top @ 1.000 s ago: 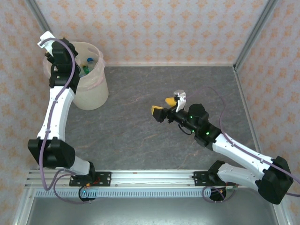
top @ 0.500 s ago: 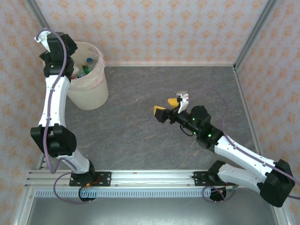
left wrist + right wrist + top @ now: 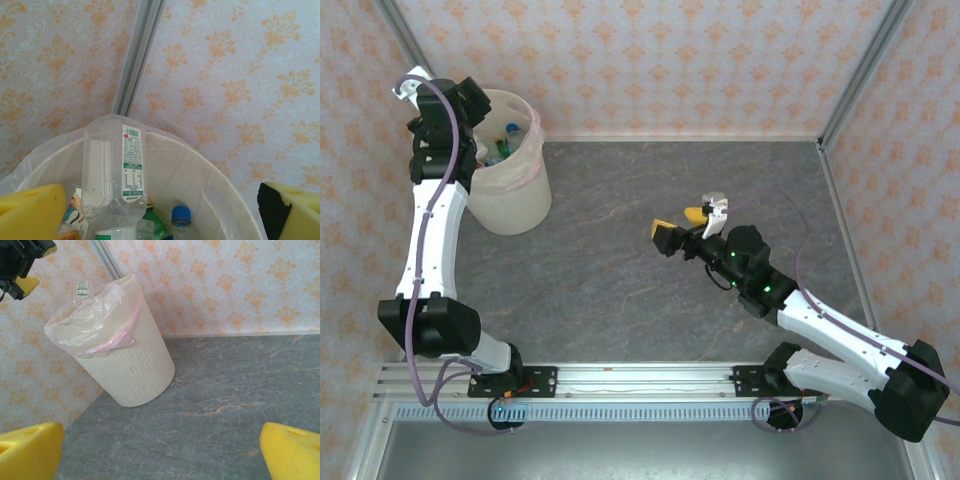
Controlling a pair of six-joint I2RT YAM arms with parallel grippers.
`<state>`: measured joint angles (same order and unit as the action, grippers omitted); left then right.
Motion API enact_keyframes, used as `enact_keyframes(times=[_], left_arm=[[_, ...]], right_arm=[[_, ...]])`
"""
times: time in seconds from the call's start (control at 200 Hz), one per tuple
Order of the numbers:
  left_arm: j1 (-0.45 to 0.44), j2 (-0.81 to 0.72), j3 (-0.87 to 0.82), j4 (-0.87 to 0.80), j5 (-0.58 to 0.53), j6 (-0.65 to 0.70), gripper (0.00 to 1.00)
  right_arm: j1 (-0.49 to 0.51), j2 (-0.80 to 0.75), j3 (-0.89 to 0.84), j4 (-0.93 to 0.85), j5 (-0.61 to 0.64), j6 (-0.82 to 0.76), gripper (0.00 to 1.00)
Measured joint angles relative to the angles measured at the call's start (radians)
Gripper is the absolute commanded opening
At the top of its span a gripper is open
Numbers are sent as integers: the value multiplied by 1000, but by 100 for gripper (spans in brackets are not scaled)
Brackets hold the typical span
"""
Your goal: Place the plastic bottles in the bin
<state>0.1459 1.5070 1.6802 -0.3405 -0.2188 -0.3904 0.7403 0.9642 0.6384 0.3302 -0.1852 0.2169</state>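
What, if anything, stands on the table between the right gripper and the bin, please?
Nothing visible does; just grey tabletop lies between the open right gripper and the bin.

You'll find the bin [image 3: 510, 205] in the far left corner of the counter [image 3: 620, 270], with the plastic bottles [image 3: 112, 170] inside it. The left fingers [image 3: 30, 212] hang above its left rim; the right fingers [image 3: 666, 238] sit well apart, above mid-counter

I can read nothing for certain: the clear bottle [image 3: 112, 170] standing in the bin [image 3: 200, 182] wears a white label [image 3: 132, 162] with a barcode at its top and green-headed blocks of fine print, all too small for me to read.
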Motion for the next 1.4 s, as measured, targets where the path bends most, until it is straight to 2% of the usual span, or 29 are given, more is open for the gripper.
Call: enact_keyframes(times=[0.36,0.541,0.741,0.836,1.191,1.401], left_arm=[[68,218,86,6,10,22,99],[68,283,146,8,128,23,99],[68,259,99,75,320,5,99],[68,222,50,98,373,-8,99],[65,71,12,153,361,-32,99],[63,51,-6,183,358,-32,99]], right_arm=[[0,-4,-4,-3,17,-1,100],[0,-8,-14,-8,33,-1,100],[0,-8,-19,-7,40,-1,100],[0,-5,-19,-7,40,-1,100],[0,7,-20,1,40,0,100],[0,7,-20,0,40,0,100]])
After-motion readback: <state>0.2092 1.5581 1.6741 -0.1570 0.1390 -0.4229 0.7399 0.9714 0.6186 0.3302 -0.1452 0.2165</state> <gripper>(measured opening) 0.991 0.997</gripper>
